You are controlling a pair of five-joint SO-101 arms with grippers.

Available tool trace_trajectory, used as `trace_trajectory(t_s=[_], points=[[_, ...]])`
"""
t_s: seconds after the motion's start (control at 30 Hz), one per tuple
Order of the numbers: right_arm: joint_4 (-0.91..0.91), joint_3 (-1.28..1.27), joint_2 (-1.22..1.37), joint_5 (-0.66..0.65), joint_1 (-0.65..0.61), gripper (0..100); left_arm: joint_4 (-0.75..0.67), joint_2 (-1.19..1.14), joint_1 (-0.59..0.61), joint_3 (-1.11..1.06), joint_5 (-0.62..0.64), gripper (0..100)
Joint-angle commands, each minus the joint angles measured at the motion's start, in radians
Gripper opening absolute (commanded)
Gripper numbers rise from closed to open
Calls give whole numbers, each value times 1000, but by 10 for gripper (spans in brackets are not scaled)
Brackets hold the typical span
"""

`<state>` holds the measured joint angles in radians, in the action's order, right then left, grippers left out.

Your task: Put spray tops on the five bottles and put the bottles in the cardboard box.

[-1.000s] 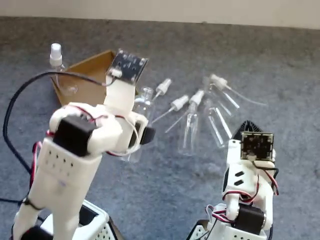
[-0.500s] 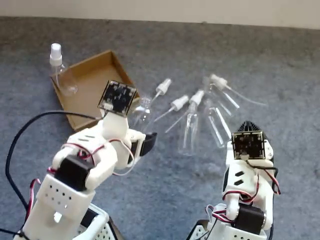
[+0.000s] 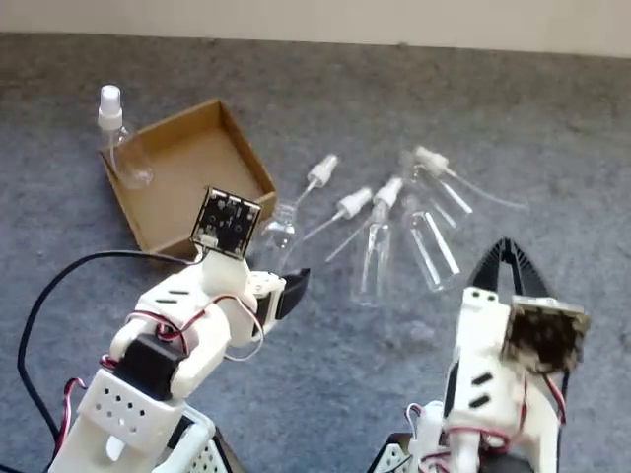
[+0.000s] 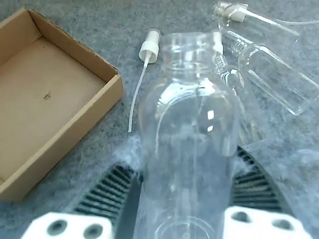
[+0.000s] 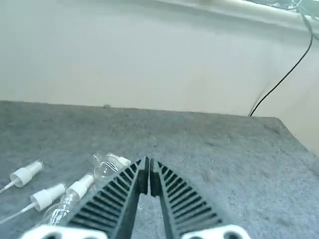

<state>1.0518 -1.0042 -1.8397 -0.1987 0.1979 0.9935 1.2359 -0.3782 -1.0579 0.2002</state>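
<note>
Left arm pulled back toward lower left since a second ago, uncovering the box (image 3: 248,148); left gripper (image 3: 279,264) clamped on an open bottle (image 3: 277,229), now just off the box's right corner, mouth near a loose top (image 3: 322,170). Meanwhile right gripper (image 3: 506,250), fingers pressed together, wrist pitched up from before, sits lower right, apart from the bottle cluster (image 3: 376,246) at centre. One capped bottle (image 3: 120,138) at the box's upper-left rim. Carpet (image 3: 335,335) runs between both arms and along the right edge.
</note>
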Motion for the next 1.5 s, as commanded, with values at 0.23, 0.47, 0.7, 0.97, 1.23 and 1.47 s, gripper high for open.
trace_trajectory(t_s=[0.23, 0.47, 0.7, 0.97, 1.23, 1.47], points=[[111, 321, 446, 23, -22, 14, -144, 119, 15, -134, 5, 141], [111, 378, 733, 23, -199, 14, -144, 243, 82, -185, 6, 141], [120, 588, 1125, 18, -280, 14, -144, 334, 90, -240, 9, 137], [120, 840, 1580, 92, -326, 15, -146, 406, 91, -289, 11, 137], [120, 1155, 1974, 338, -361, 151, -146, 535, 91, -366, 11, 137], [120, 1461, 2293, 532, -404, 156, -147, 595, 91, -400, 11, 137]])
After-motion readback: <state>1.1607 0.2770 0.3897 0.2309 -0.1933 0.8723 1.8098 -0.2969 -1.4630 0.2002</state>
